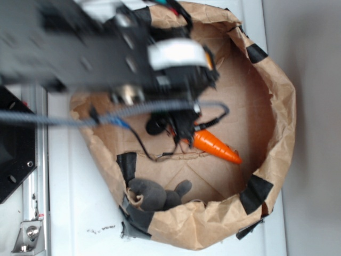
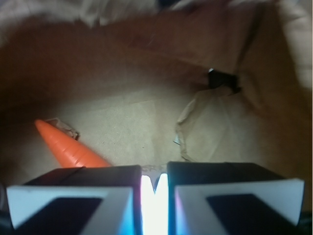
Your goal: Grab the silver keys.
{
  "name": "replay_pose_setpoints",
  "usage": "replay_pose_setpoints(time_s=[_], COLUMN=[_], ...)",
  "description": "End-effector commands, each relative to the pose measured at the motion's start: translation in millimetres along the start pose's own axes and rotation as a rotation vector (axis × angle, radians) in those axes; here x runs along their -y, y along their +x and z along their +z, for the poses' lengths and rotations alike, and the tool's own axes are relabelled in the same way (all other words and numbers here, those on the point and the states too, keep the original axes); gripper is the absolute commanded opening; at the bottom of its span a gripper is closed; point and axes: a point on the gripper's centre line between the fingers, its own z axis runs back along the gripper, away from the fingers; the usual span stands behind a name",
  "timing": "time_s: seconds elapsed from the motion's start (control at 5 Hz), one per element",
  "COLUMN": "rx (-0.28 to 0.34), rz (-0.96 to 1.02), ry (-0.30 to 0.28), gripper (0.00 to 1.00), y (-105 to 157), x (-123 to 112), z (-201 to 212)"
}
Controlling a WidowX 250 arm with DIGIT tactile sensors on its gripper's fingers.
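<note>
Crumpled matt brown paper bag point(image 1: 277, 106); smooth orange plastic carrot point(image 1: 216, 146).

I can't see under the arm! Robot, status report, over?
Gripper nearly shut, low in paper-lined bin. Silver keys not clearly seen; bright glint in its gap, maybe them. Toy carrot beside gripper, not blocking.

Probably a lab — metal rail point(image 1: 36, 160), white bench point(image 1: 80, 213).
</note>
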Motion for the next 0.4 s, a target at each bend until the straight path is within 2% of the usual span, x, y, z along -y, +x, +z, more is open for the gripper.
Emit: replay_pose_setpoints(time_s=[0.0,0.2], rx=[0.003,-0.007], rz=[-0.021,-0.038], ry=[0.006,-0.004], gripper=[0.00,0.00], y=[11.7,13.6], x=[19.6,22.9], z=[7.8,4.4])
